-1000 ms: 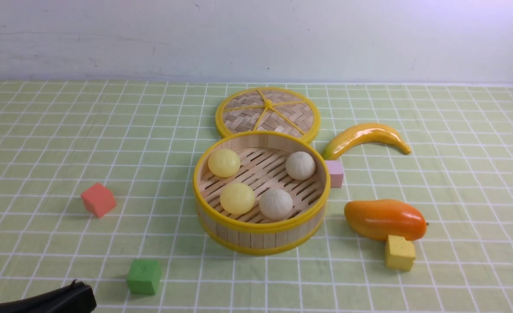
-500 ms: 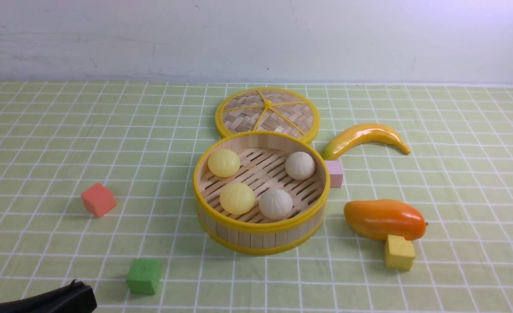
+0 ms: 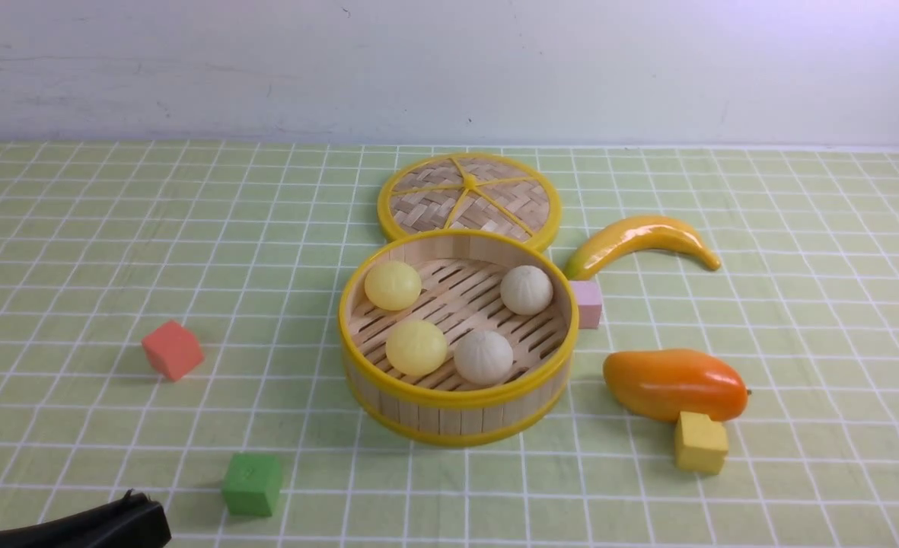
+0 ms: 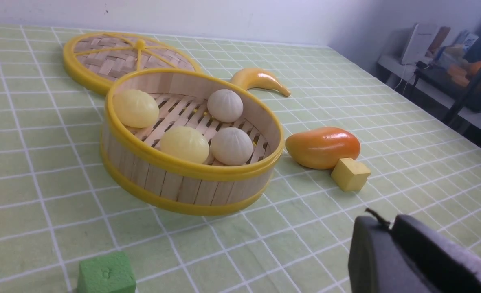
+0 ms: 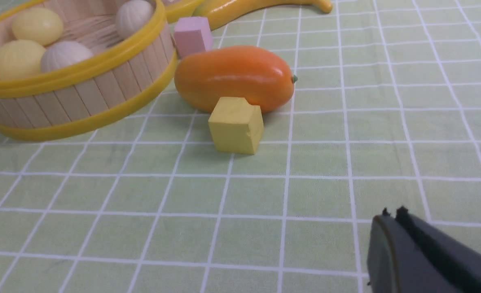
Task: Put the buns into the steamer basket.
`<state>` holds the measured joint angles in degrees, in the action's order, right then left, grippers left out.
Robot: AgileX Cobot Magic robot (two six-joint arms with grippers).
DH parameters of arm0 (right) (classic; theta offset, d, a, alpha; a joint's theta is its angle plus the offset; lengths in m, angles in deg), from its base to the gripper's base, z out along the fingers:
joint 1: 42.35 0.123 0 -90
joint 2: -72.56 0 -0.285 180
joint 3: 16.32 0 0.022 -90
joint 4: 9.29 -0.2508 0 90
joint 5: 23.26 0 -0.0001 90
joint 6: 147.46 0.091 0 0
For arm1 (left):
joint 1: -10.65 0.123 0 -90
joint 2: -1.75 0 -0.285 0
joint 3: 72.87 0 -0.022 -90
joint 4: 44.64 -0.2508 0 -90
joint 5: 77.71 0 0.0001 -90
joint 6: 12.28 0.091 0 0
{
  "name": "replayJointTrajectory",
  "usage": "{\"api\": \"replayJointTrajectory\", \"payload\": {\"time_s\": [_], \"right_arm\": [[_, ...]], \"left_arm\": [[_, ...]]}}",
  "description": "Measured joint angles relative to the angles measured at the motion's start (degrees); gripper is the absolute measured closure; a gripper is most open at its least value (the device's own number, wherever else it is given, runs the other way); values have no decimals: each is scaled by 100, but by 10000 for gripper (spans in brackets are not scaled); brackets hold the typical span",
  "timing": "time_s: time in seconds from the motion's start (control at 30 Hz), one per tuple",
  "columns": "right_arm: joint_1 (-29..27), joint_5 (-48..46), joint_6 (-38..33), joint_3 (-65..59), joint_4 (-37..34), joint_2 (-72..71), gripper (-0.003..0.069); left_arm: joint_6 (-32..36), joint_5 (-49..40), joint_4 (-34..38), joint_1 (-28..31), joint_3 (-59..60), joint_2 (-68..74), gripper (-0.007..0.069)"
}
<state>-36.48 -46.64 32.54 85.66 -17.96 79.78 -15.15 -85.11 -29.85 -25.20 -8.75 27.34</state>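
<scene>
- Change since the earlier frame: a dark shape at the right edge of the front view, most likely the right arm, has left that view; the buns and props lie as before.
- Steamer basket [image 3: 458,401]: stands at the centre of the tabletop [image 3: 76,251], just near of its woven lid [image 3: 469,199].
- Buns: all four rest on the slatted floor, two yellow buns [image 3: 393,285] on the left and two white buns [image 3: 526,290] on the right.
- Left gripper [image 4: 391,228]: raised well above the table at the near left corner; its fingers look nearly together and hold nothing, though a slight gap cannot be ruled out.
- Right gripper [image 5: 392,215]: fingers closed and empty, well apart from the basket, near of the mango [image 5: 234,78] and yellow cube [image 5: 236,125].
- Progress: the task appears complete; no bun remains outside the basket.
</scene>
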Motion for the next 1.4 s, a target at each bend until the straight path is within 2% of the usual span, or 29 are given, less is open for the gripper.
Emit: {"api": "replayJointTrajectory", "payload": {"time_s": [0.83,0.93,1.07,1.1,1.2,1.3,1.33,1.4], "right_arm": [[-11,-11,0,0,-94,-5,650],[-11,-11,0,0,-94,-5,647],[-11,-11,0,0,-105,-5,641],[-11,-11,0,0,-105,-5,641],[-11,-11,0,0,-105,-5,637],[-11,-12,0,0,-105,-5,633],[-11,-17,0,0,-105,-5,631],[-11,-17,0,0,-109,-5,627]], "left_arm": [[23,192,-124,41,47,-5,552],[29,504,-274,287,142,-85,551],[-239,648,-365,1634,447,-762,597],[-279,632,-365,1696,487,-801,601],[-500,401,-385,2600,1061,-1457,638],[-542,-132,-412,2900,1406,-1786,638],[-556,-704,-472,3004,1447,-1828,638],[-573,-1212,-495,3059,1481,-1834,638]]}}
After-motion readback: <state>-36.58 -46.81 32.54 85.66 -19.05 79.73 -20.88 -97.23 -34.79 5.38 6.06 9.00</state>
